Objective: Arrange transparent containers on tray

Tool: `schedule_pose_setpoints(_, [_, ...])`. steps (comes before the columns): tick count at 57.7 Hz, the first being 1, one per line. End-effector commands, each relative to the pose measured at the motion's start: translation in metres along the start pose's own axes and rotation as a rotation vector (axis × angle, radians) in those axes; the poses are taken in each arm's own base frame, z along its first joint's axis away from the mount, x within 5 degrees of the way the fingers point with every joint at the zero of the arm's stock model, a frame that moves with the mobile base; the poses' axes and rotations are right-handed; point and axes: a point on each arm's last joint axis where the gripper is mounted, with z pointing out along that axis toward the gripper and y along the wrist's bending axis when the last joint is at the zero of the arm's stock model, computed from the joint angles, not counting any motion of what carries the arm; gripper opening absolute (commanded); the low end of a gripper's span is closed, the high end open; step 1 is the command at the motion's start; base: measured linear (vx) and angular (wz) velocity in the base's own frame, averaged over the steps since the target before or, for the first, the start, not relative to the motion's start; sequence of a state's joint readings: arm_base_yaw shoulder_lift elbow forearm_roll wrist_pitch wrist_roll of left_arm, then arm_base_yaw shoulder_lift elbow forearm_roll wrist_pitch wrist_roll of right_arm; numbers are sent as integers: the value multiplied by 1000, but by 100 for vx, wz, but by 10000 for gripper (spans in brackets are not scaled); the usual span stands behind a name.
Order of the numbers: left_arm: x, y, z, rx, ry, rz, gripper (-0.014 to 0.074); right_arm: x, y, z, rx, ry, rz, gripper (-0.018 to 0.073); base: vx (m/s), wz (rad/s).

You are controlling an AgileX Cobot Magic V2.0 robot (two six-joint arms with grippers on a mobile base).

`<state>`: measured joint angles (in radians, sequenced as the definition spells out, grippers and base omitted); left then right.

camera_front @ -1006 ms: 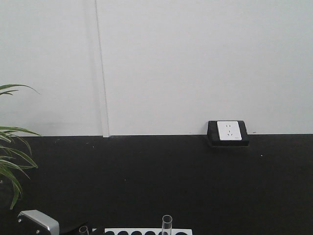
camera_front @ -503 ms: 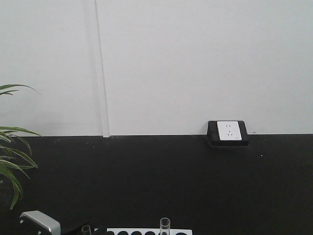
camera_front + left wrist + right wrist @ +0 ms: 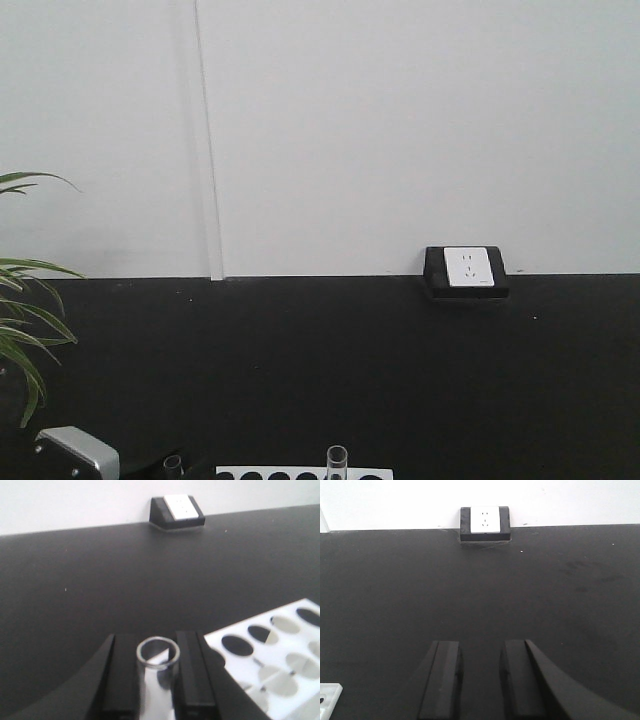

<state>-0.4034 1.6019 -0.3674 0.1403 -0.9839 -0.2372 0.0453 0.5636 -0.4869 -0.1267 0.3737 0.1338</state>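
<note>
Seemingly mid-transfer: the left gripper (image 3: 157, 642) pinches one glass test tube (image 3: 156, 685) upright, just beside the white holed rack (image 3: 252, 656), where another tube (image 3: 337, 462) stands. The right gripper (image 3: 481, 652) hangs parted and empty. No view shows the yellow tray (so its tally is unknowable).

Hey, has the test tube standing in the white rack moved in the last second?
Yes. Against the wall socket, the test tube now sits slightly lower and left.
</note>
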Motion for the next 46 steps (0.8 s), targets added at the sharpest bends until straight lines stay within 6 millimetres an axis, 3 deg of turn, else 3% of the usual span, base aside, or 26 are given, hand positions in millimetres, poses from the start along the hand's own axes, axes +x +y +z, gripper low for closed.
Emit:
schedule_pose_setpoints(1, [-30,-6,-5,23,-174,-6,127,-17,1,-3,-6,-105,-9,299,0,0])
schedule_pose_setpoints(18, [-68,-11,-26,8,-286,-9,127,-17,1,-3,-6,-105,-9,299,0,0])
schedule_pose_setpoints(36, [-151,-23,-36,-8,-339,16,129,-17,1,-3,-7,-106,-6,299,0,0])
schedule_pose_setpoints(46, [-175,-25,-51,-55,-261,49,129,-21,2,-3,-23,-142,26,299,0,0])
